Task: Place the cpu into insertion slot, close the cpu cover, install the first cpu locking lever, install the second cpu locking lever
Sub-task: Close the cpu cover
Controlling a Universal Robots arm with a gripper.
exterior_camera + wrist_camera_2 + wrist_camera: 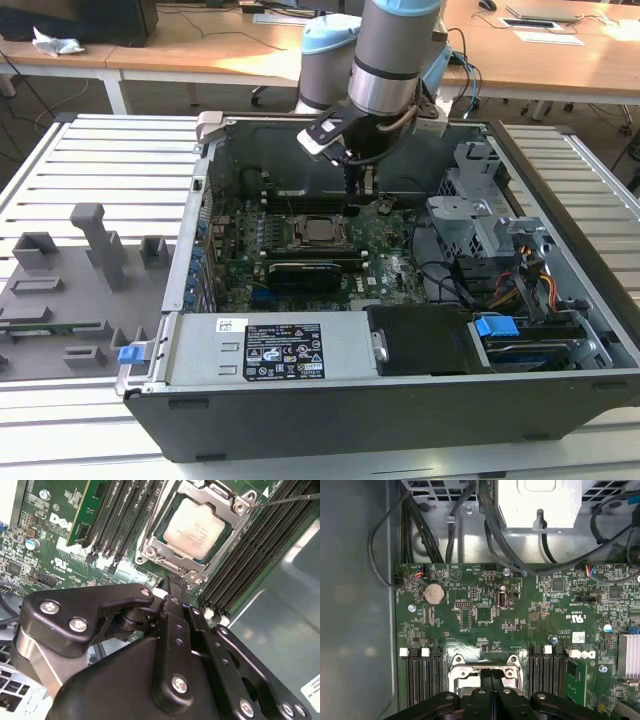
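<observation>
gripper (175,586), fingers together, sits at the edge of the cover (151,550) over the cpu (195,527), mid-frame in the exterior view; a slip could gouge the board (55,540).

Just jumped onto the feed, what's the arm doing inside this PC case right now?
The arm's black gripper, fingers shut together with nothing between them, sits at the edge of the square silver-rimmed motherboard socket. The small square silvery-grey cpu is seated in it, and the thin silver metal frame cover appears folded down over it. A thin wire lever juts out from one corner, seemingly unlatched.
</observation>
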